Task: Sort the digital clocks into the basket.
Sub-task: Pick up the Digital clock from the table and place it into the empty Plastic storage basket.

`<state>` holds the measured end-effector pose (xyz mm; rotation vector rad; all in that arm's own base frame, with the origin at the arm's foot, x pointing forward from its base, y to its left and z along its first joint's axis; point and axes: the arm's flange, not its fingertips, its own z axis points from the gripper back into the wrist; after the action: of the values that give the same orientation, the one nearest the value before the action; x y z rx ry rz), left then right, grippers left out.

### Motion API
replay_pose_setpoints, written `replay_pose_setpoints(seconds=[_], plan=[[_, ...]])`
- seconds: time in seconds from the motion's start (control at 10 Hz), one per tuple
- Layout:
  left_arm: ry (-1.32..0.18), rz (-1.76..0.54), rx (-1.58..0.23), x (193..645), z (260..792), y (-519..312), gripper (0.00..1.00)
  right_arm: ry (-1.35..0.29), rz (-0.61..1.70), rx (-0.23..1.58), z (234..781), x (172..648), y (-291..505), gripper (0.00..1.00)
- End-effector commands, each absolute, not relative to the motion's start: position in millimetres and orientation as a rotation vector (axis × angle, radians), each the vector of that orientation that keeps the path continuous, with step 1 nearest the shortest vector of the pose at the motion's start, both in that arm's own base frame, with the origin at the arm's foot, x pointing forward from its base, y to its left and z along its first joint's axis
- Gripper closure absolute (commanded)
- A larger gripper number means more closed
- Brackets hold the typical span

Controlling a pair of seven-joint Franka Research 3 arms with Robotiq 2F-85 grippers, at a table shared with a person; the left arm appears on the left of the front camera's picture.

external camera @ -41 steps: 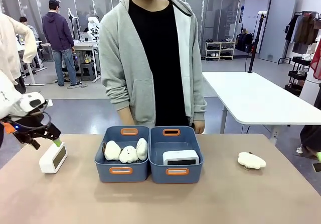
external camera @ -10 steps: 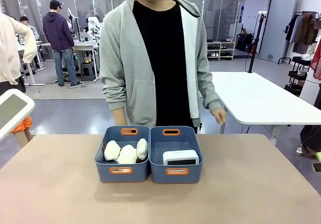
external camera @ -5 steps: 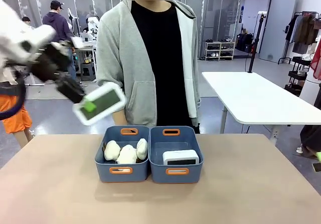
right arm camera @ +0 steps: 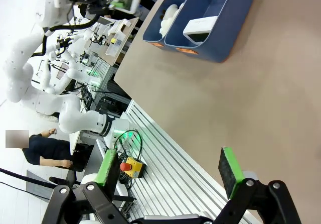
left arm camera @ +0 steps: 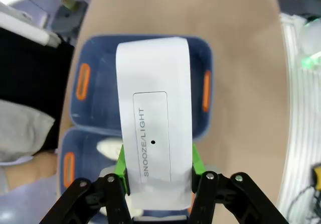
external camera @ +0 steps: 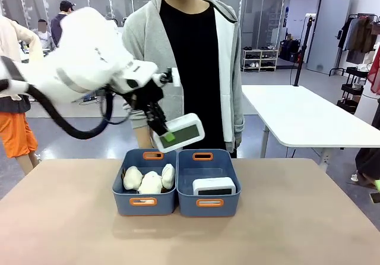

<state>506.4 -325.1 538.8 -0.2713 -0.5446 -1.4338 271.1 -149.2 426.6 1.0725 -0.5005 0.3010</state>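
Left arm: comes in from the left in the front view, reaching across to the middle, above the far rims of the two bins.
Left gripper (external camera: 167, 135): jaws clenched on a white digital clock (external camera: 179, 132) — one green pad (external camera: 168, 137) shows against the lower corner of its grey-green screen.
Held clock: in the air, tilted, screen toward the camera, over the far edge where the two bins meet, in front of the person's (external camera: 189, 69) torso. In the left wrist view the same clock (left arm camera: 154, 118) is seen top-on, its "SNOOZE/LIGHT" bar readable, green pads on both long sides, the open blue bin straight below it.
Basket (external camera: 209, 203): the right-hand slate-blue bin, orange-rimmed handle slots front and back, touching its twin side by side at mid-desk.
Second clock (external camera: 214, 186): lies inside the basket, near the front wall, white top up.
Left bin (external camera: 144, 202): holds three cream-white plush toys (external camera: 149, 179) packed close together.
Right gripper (right arm camera: 170, 170): jaws released, green pads wide apart with nothing between them — held well off from the bins, past the desk's edge, over a ribbed metal base.
Desk (external camera: 297, 229): tan top.
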Motion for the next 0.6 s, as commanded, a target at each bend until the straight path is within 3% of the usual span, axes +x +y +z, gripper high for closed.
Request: replay_pose_setpoints(seconds=[0.0, 0.5], plan=[[-0.562, -1.471, -0.183, 530, 522, -359, 1.00, -0.506, 0.289, 1.083, 431, 271, -149, 0.00], [-0.604, -1.547, -0.039, 571, 444, -416, 1.00, -0.506, 0.289, 1.083, 431, 271, -149, 0.00]])
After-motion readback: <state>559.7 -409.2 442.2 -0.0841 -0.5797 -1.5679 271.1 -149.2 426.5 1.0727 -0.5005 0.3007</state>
